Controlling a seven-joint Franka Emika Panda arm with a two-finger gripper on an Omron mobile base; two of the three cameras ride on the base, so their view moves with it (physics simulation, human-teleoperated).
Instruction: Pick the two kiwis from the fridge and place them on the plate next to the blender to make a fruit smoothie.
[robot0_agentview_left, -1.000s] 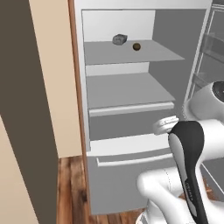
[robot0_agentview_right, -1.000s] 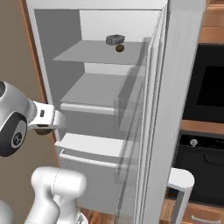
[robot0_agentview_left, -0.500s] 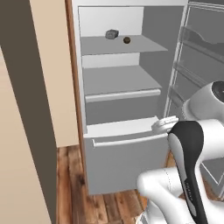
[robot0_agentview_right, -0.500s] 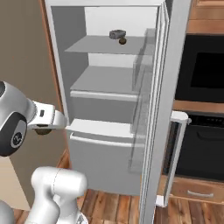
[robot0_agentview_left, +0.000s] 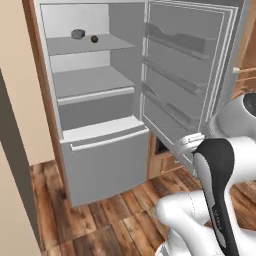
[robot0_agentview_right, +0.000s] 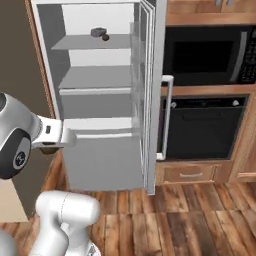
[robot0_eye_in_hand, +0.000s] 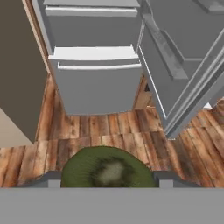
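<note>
- Two kiwis on my list: one kiwi (robot0_eye_in_hand: 108, 169) sits clamped between my gripper's (robot0_eye_in_hand: 105, 177) finger tips at 6 o'clock of the hand view, olive-green, its lower part hidden behind the grey gripper body; I judge it held low and steady for the carry to the plate
- One second kiwi (robot0_agentview_left: 94, 38), a small dark ball, rests on the fridge's (robot0_agentview_left: 100, 150) top shelf at 11 o'clock of the left base view, just beside a grey lump (robot0_agentview_left: 77, 34); too small for me to read its surface
- One fridge door (robot0_agentview_left: 190, 80), swung wide toward 2 o'clock, presumably left open because a fruit remains inside
- One black oven (robot0_agentview_right: 205, 125) at 3 o'clock of the right base view, beyond the door edge
- Plate and blender: I cannot place either from here
- Drawer front (robot0_eye_in_hand: 98, 87) closed, contents hidden
</note>
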